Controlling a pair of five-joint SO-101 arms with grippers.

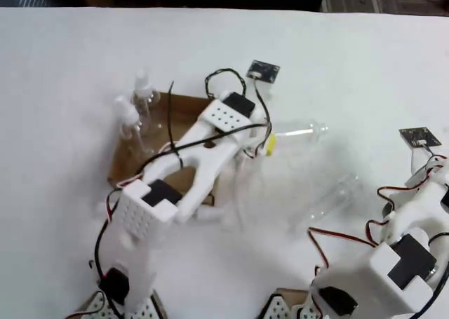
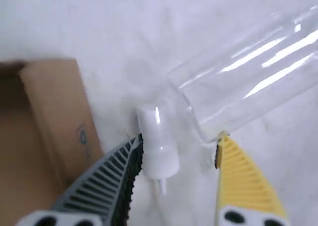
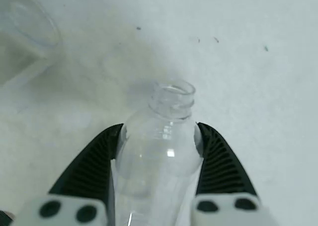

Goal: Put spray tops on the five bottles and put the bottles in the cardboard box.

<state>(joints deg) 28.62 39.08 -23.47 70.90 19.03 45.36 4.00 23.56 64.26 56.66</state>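
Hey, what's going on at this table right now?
This is bottle capping, partway through. The left gripper hangs open around a loose spray top lying on the table beside the cardboard box. The right gripper grips an uncapped bottle. Two capped bottles stand in the box, and another clear bottle lies nearby.

left gripper (image 2: 180, 139) ribbed grey and yellow, right gripper (image 3: 159, 128) ribbed black, spray top (image 2: 158, 146) white, bottle (image 3: 156, 159) clear, cardboard box (image 2: 54, 112) brown, table (image 1: 351, 52) white
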